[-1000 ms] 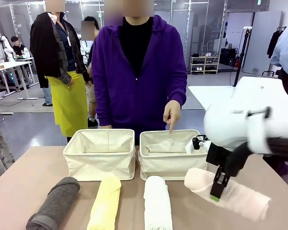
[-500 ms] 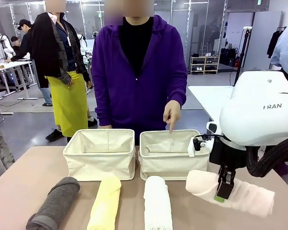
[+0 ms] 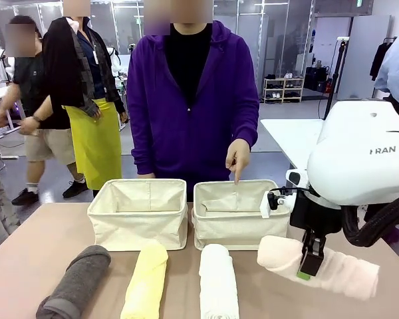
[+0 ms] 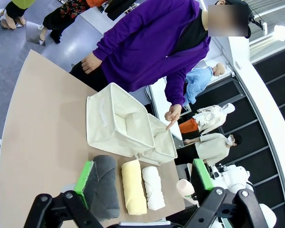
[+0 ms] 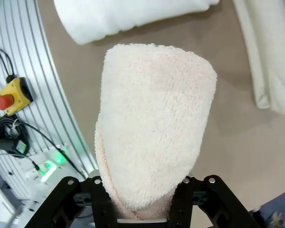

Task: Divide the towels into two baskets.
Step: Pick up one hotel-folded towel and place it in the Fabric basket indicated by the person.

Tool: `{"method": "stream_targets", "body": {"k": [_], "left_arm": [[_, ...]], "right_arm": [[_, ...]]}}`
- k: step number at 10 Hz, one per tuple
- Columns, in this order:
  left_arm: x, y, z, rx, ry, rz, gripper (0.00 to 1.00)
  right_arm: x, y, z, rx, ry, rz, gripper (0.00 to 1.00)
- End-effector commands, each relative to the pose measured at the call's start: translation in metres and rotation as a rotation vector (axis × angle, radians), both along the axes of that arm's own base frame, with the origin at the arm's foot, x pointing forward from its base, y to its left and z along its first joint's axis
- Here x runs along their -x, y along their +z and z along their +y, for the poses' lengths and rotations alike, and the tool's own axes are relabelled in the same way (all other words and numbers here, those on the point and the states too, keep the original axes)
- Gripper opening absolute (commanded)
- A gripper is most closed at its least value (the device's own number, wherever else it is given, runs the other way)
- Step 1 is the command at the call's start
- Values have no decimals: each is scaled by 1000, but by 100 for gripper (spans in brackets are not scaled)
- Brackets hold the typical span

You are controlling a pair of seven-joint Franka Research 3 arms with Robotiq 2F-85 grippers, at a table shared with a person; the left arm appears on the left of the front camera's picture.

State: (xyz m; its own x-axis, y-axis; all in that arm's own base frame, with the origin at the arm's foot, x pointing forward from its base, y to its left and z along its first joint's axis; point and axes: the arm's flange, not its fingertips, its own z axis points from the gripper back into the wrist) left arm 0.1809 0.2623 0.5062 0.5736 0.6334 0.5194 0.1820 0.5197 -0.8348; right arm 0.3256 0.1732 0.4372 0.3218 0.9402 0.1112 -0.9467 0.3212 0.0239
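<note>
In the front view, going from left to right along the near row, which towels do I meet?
dark grey towel, pale yellow towel, white towel, pale pink towel in the right end effector

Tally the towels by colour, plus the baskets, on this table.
Grey towel: 1
Yellow towel: 1
White towel: 1
Pink towel: 1
Baskets, left and right: 2
Total: 6

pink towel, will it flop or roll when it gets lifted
Probably soft: the pink towel is fluffy terry, and the right gripper pinches into it. Its ends may droop slightly, though the thick roll looks firm. Being round, it could roll once released.
</note>
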Motion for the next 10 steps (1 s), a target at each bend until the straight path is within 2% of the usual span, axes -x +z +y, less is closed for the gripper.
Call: {"method": "stream_targets", "body": {"k": [1,2,4,7,10], "left_arm": [[1,1,1,-4,-4,-14,100],[1,1,1,-4,-4,-14,100],[1,1,1,-4,-4,-14,100],[1,1,1,-4,-4,-14,100],[1,1,1,-4,-4,-14,100]], "right_arm": [[-29,23,9,-28,254,-121,36],[-47,34,15,-4,317,-160,36],[-89,51,31,37,377,-170,36],[-148,64,68,66,477,-226,36],[-209,54,101,92,481,-251,36]]}}
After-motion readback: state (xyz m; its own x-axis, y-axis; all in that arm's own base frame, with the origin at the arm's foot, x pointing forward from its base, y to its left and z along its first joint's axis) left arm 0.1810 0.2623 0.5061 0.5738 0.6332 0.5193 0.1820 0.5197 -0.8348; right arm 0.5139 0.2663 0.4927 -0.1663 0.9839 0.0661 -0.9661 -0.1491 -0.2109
